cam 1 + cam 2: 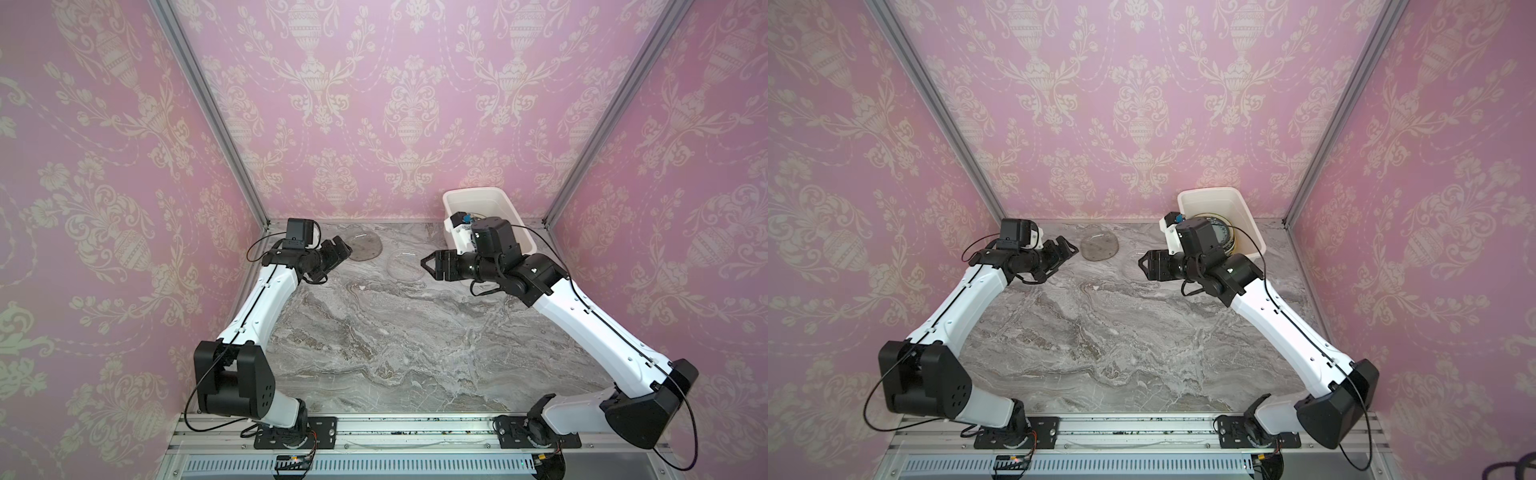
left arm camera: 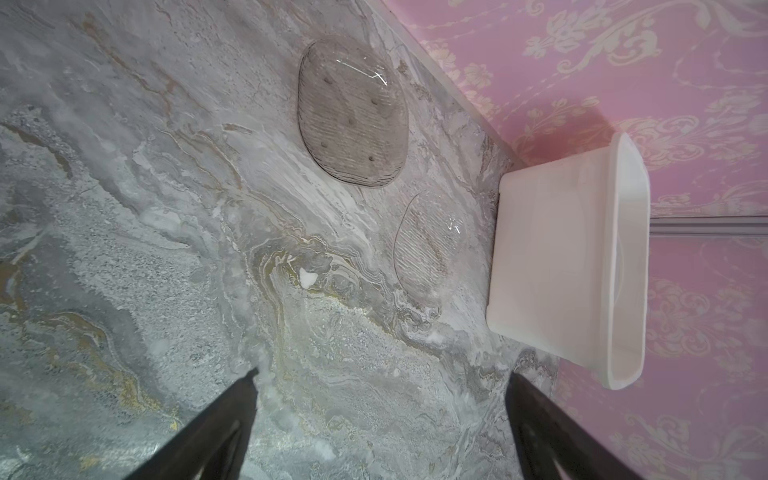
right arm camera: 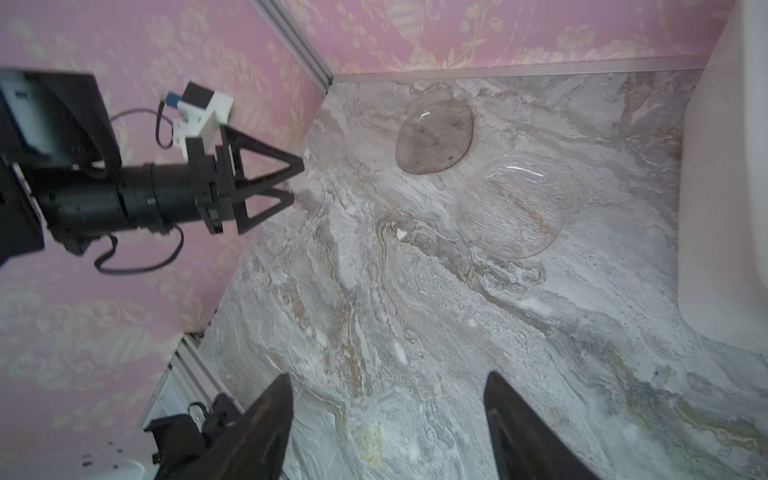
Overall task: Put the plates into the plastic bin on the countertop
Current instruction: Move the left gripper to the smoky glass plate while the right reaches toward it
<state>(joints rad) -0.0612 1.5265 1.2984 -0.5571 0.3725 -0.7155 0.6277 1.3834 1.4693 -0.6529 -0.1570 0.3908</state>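
Pink damask wallpaper (image 1: 374,62) printed with cream urns walls in a grey marble-patterned countertop (image 1: 374,340) where two robot arms face each other.

Left gripper (image 1: 340,250), at upper centre-left of both top views, has its black jaws spread wide with nothing between them. Its wrist view shows the two fingers (image 2: 216,424) parted over bare marble. Right gripper (image 1: 424,268), at upper centre-right, points leftward with jaws also apart and empty. Its fingers (image 3: 523,428) frame open countertop in its wrist view.

Two plates lie flat on the marble between the grippers. Smoky glass plate (image 1: 365,247), a brownish-grey rounded dish with fine ribbing and a few dark dots, sits near the back wall, just right of the left gripper's tips. Clear glass plate (image 1: 405,266), ribbed likewise and almost lost against the veining, lies close beside it toward the lower right. Its far edge is by the right gripper's tips and near the bin.

White plastic bin (image 1: 473,192), deep, with rounded corners and a rolled rim, stands at the upper right of the countertop against the back wall. It is partly behind the right arm's wrist camera (image 1: 459,219). In a top view, stacked plates (image 1: 1225,239) show inside it, with dark and yellow rims visible. A small white mark (image 1: 1230,269) on the right arm's black joint is too small to read.
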